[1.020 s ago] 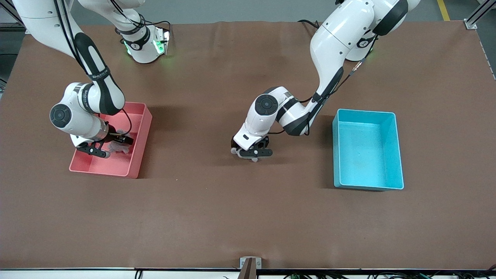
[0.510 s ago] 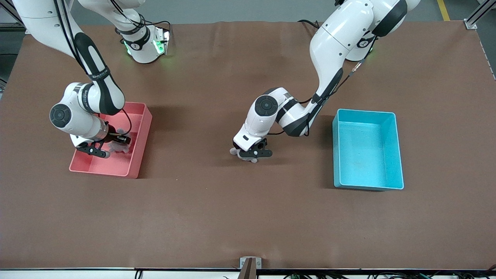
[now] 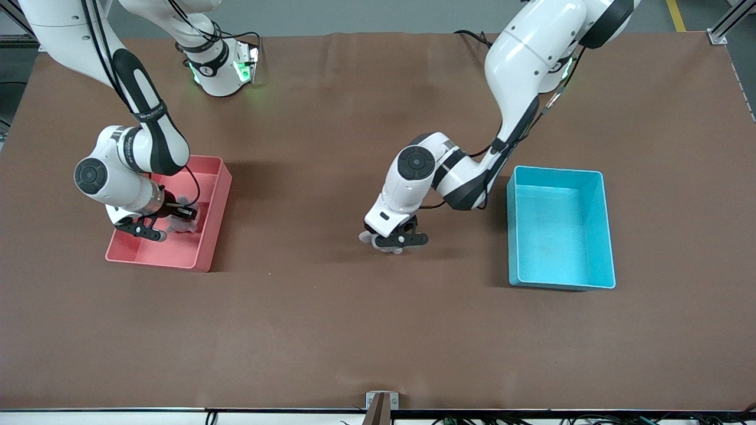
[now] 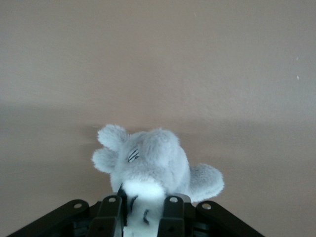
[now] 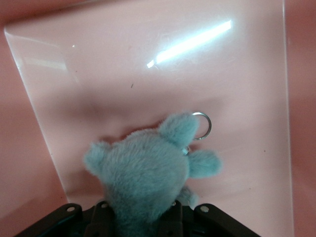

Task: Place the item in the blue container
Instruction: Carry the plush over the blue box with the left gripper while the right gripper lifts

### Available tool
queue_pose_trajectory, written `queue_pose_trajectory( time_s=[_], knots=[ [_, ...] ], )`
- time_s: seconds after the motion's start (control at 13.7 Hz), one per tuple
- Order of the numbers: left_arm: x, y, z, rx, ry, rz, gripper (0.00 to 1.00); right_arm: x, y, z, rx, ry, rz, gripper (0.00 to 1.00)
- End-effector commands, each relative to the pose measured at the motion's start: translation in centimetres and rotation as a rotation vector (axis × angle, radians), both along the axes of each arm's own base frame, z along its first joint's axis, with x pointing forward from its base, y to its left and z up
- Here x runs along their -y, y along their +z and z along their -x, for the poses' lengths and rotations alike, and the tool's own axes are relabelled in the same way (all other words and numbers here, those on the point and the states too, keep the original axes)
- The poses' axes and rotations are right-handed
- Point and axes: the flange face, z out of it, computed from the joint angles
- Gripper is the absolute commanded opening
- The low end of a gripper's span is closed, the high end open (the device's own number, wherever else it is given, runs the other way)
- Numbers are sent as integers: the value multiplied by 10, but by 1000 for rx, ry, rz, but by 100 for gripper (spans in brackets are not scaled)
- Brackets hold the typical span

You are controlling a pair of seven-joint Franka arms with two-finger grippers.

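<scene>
The item, a small grey plush toy (image 3: 387, 244) (image 4: 148, 165), is pinched between the fingers of my left gripper (image 3: 397, 241) (image 4: 143, 215), which is shut on it just over the brown table's middle. The blue container (image 3: 512, 230) stands empty toward the left arm's end of the table, a short way from that gripper. Inside the pink bin (image 3: 208, 236), my right gripper (image 3: 171, 223) (image 5: 140, 217) is shut on a second plush toy (image 3: 180, 223) (image 5: 143, 177), which looks bluish and carries a metal key ring (image 5: 202, 124).
The pink bin's floor (image 5: 148, 74) fills the right wrist view. Both robot bases stand along the table's back edge. A small bracket (image 3: 381, 400) sits at the middle of the table's front edge. The brown mat (image 3: 366, 330) stretches between the two bins.
Both grippers have closed on their plush toys. The left gripper has shifted a little toward the blue container with the grey toy. The right arm has hardly moved.
</scene>
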Motion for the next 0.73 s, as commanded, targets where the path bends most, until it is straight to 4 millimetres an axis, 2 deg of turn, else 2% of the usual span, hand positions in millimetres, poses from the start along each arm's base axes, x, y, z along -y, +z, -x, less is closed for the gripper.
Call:
queue_pose_trajectory(
  time_s=[0.0, 0.22, 0.44, 0.58, 0.66],
  knots=[
    [-36, 71, -5, 1, -58, -87, 24, 1, 14, -3, -10, 11, -4, 2],
    [-88, 113, -15, -51, -143, -129, 21, 0, 69, -37, -77, 29, -13, 2],
    [-162, 133, -19, -65, -247, -145, 20, -3, 126, -66, -142, 37, -3, 2],
    [-221, 137, -23, -78, -343, -145, 20, -22, 145, -72, -167, -28, 10, 2],
    [-250, 137, -26, -83, -377, -145, 20, -44, 153, -74, -169, -50, 16, 2]
  ],
)
